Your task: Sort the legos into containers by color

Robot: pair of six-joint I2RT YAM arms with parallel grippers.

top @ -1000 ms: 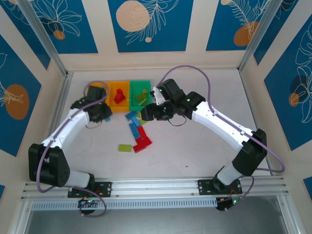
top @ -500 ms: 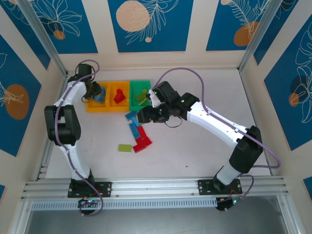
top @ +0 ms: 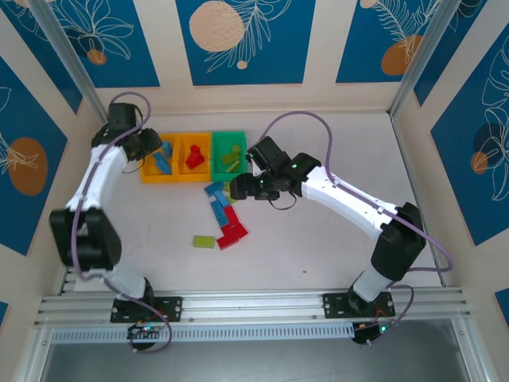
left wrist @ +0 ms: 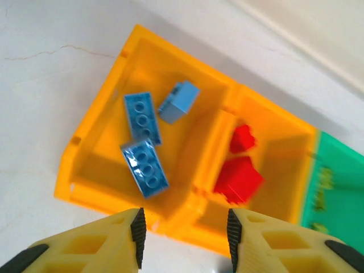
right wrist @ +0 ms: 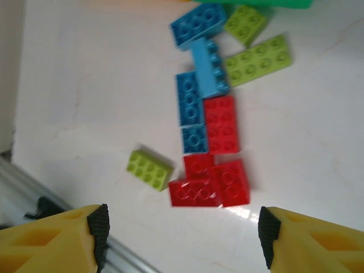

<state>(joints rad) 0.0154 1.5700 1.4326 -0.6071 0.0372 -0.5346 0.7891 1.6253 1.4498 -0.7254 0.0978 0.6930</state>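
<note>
While your left pincer [left wrist: 185, 242] hangs over the left orange bin [left wrist: 91, 193], its jaws stand apart with nothing between them, so call it released. You have three blue bricks [left wrist: 142, 116] inside that bin: two darker ones with studs up, the nearer one tilted, plus a lighter one beside them at the far side. The middle orange bin [left wrist: 273, 165] is joined to it and holds two red bricks [left wrist: 238, 179]. The green bin [top: 229, 133] ends the row with lime pieces [top: 231, 157] in it; they're too blurred to count.

Your right pincer [right wrist: 183, 239] is also released, with its jaws wide and empty. It hovers above the loose pile [top: 223, 215] on the counter [top: 318, 239], just near the green bin's front edge.

Pile, from the right wrist view:
- four loose blue bricks [right wrist: 189, 105] in a rough column running away from the bins
- a red cluster [right wrist: 222, 124] touching the column's near end, at its side and just beyond it
- two lime bricks [right wrist: 259, 60] beside the column's top, close to the green bin
- one lone lime brick [right wrist: 149, 169] just left of the red cluster, not touching it

Every loose brick lies on the counter — none is gripped.
</note>
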